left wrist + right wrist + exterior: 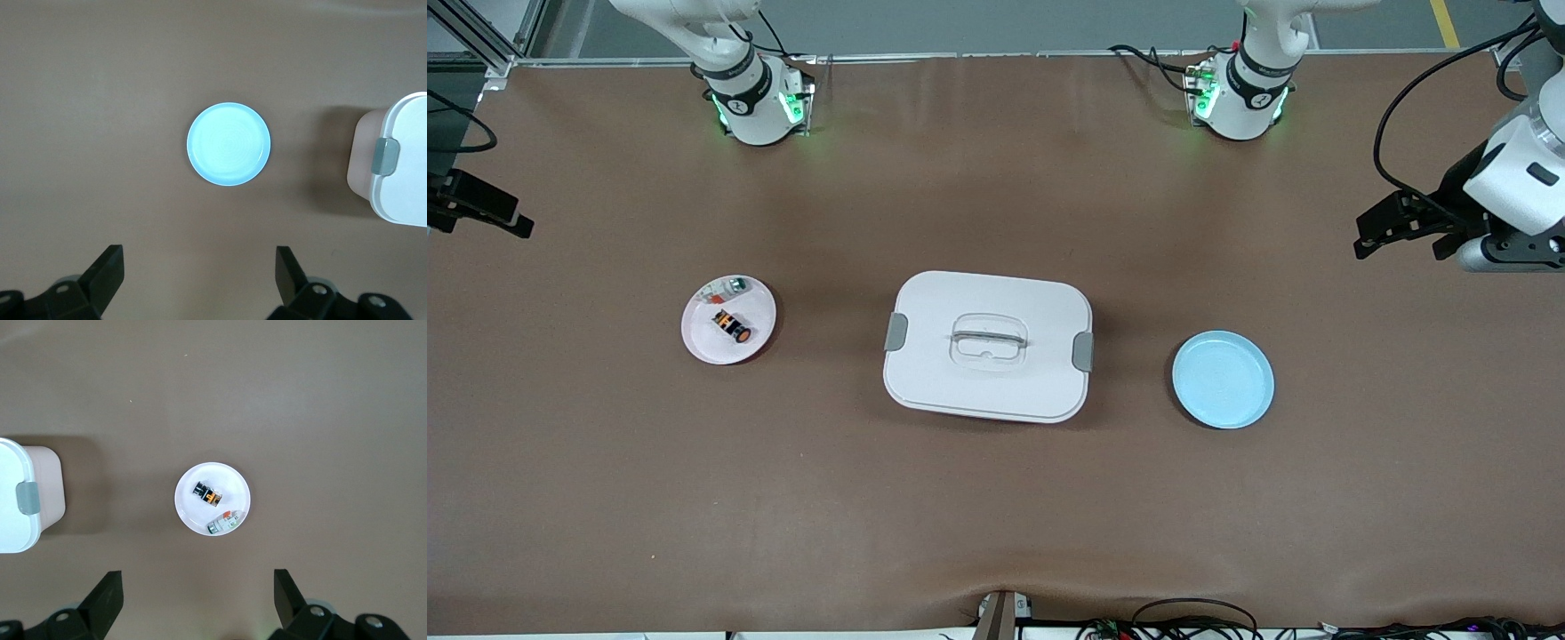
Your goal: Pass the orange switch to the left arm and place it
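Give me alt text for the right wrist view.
A pink plate on the brown table holds the orange switch and a small white part. The open right gripper hangs above; the box shows at the edge.

Both arms raised, left gripper and right gripper fingers apart.
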